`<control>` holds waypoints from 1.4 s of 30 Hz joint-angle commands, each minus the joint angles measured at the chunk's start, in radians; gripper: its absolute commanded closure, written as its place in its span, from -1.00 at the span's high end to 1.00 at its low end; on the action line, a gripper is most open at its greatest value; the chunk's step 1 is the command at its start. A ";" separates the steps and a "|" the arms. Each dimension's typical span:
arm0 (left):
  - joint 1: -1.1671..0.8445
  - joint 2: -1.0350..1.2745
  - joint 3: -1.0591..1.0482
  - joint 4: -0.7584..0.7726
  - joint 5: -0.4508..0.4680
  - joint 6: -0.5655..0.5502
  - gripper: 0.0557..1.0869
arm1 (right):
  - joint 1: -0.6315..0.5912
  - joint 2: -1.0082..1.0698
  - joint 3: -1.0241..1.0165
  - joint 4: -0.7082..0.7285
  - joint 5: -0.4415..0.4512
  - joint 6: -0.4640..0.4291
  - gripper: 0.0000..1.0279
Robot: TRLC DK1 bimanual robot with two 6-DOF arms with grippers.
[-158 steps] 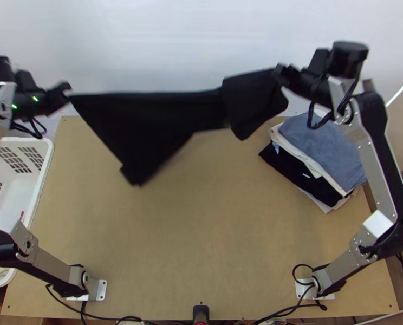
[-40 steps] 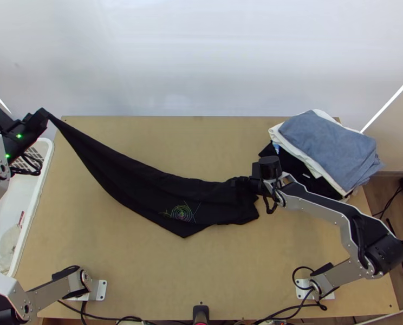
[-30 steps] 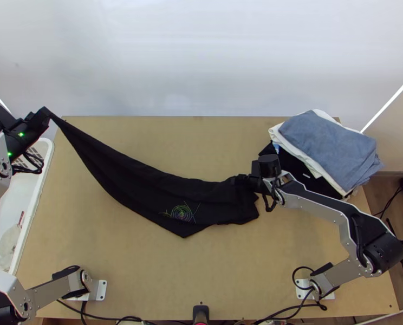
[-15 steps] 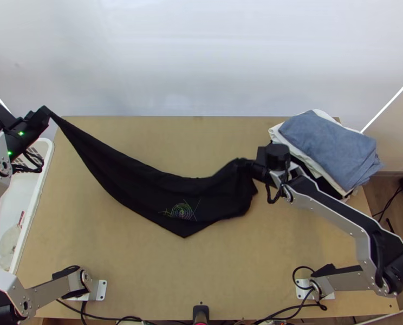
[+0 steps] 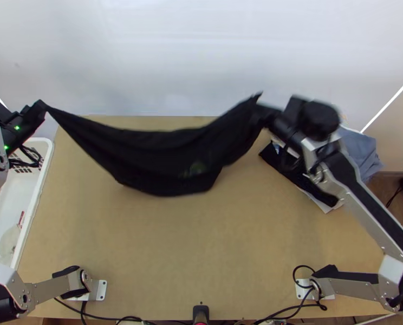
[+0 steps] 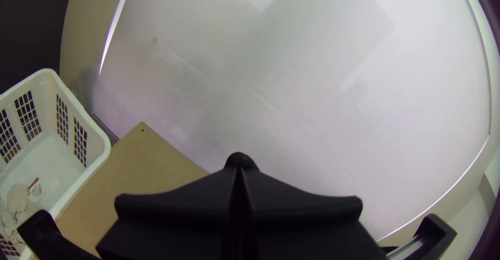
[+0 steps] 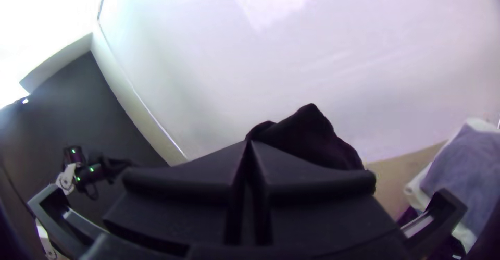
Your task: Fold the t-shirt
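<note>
The black t-shirt (image 5: pixel 163 157) hangs bunched lengthwise in a sagging band between the two grippers, above the table's far half, its coloured print blurred. At the far left my left gripper (image 5: pixel 43 106) is shut on one end of it. My right gripper (image 5: pixel 260 106) grips the other end, near the table's far right. In the left wrist view, a dark bit of cloth (image 6: pixel 240 160) pokes out beyond the tips of the left gripper (image 6: pixel 238 170). The right wrist view has the right gripper (image 7: pixel 249 143) closed together, with a black fold (image 7: pixel 312 137) standing up beyond it.
A white basket (image 5: pixel 43 179) stands along the table's left edge. On the right, a stack of folded cloths with a blue one (image 5: pixel 361 149) on top lies partly under the right arm. Bare wooden table (image 5: pixel 190 244) spans the near half.
The right gripper has risen and gone toward the far side, lifting its end of the t-shirt from the table; the middle has swung farther away too. The left gripper has barely shifted.
</note>
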 commanded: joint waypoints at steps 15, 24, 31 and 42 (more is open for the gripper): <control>0.012 0.003 0.200 -0.064 -0.008 -0.013 -0.93 | -0.079 -0.183 0.463 -0.503 -0.064 0.047 -0.95; 0.013 -0.011 0.138 -0.058 -0.002 -0.015 -0.93 | -0.074 -0.448 -0.255 -0.471 -0.067 0.012 -0.95; -0.004 -0.008 0.129 -0.051 -0.003 -0.016 -0.93 | -0.024 -0.217 -0.577 -0.265 -0.064 0.156 -0.95; -0.004 -0.003 0.105 -0.044 -0.016 -0.010 -0.93 | 0.001 -0.010 -0.684 -0.156 0.009 0.013 -0.65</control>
